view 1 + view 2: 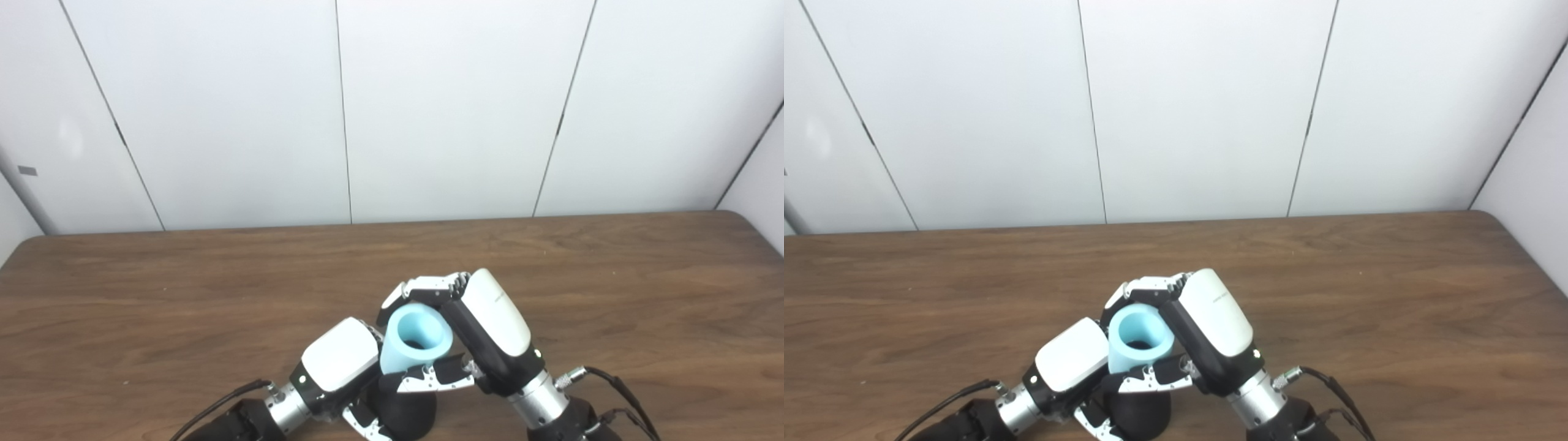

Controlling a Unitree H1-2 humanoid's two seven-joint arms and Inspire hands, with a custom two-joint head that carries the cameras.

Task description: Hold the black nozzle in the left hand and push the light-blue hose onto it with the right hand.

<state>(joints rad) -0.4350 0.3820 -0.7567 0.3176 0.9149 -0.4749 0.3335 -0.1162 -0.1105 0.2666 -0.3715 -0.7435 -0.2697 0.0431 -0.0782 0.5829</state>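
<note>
Backdrop as I see it from the head cameras: a white panelled wall, matt, split by thin dark seams that fan outward toward the top. A small grey tag sits on the far-left panel. A second white wall meets it at the right, forming a corner. Below, a counter in dark brown wood grain, its far corners rounded, its back edge against the wall. Light is even and soft, with a faint sheen on the left panel.
</note>
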